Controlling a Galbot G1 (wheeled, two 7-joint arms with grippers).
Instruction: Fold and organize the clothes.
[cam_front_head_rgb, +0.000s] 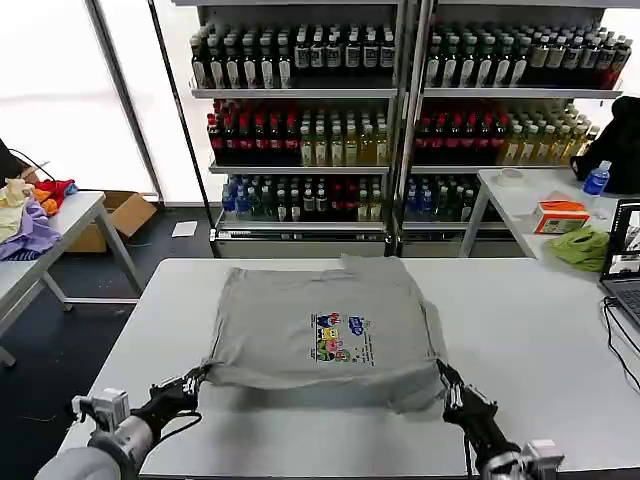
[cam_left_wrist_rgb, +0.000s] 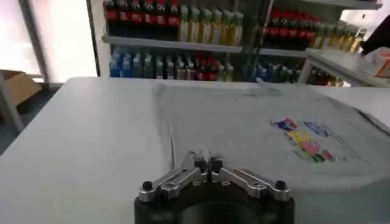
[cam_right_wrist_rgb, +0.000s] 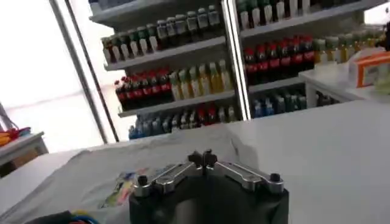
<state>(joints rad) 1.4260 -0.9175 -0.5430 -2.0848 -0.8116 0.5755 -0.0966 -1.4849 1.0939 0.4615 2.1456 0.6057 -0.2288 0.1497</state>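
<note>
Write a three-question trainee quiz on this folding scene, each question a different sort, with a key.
1. True or false: the grey T-shirt lies with its chest print facing up.
2. Which corner does the left gripper pinch? A) a far corner B) the near corner on the robot's left C) the collar
3. Fill in: the right gripper is shut on the shirt's near ____ corner.

Key: 1 true; 2 B; 3 right.
</note>
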